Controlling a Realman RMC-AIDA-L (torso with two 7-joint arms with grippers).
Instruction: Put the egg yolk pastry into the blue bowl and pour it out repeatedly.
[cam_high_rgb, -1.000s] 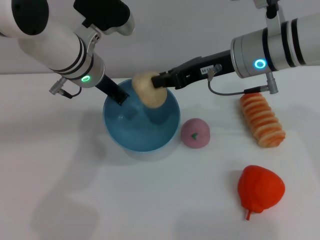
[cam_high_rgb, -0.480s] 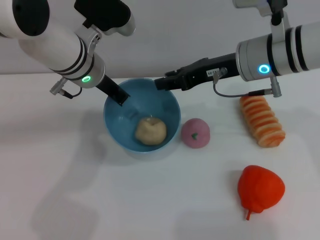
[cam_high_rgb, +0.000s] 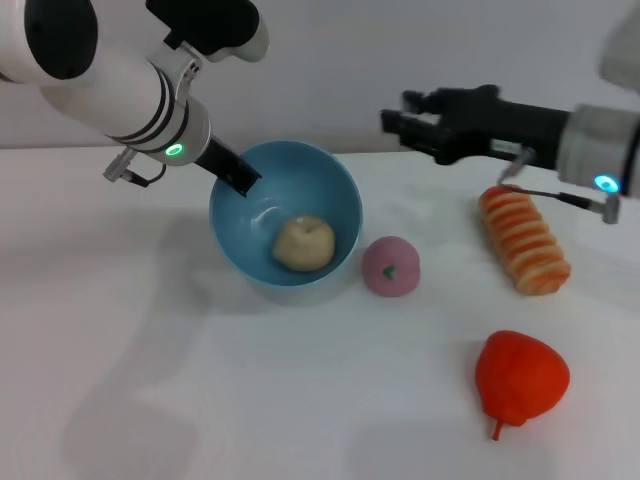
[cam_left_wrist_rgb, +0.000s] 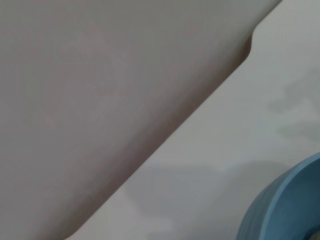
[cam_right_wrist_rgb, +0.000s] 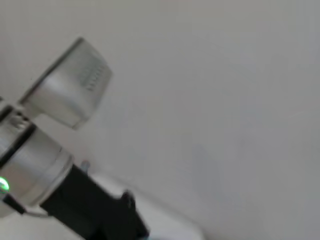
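Observation:
The blue bowl (cam_high_rgb: 285, 215) stands left of the table's centre, tipped a little toward me. The egg yolk pastry (cam_high_rgb: 304, 243) lies loose inside it, on the bottom. My left gripper (cam_high_rgb: 243, 183) is shut on the bowl's far-left rim. The bowl's outer wall also shows in the left wrist view (cam_left_wrist_rgb: 285, 210). My right gripper (cam_high_rgb: 395, 123) is open and empty. It hangs in the air to the right of the bowl and behind it, well clear of the rim.
A pink bun with a green mark (cam_high_rgb: 390, 266) sits just right of the bowl. A long orange-striped bread (cam_high_rgb: 523, 240) lies at the right, below my right arm. A red strawberry-shaped toy (cam_high_rgb: 520, 378) lies at the front right.
My right gripper let go of the pastry, which dropped into the bowl. The gripper then drew back to the right, away from the bowl. The bowl has tipped slightly.

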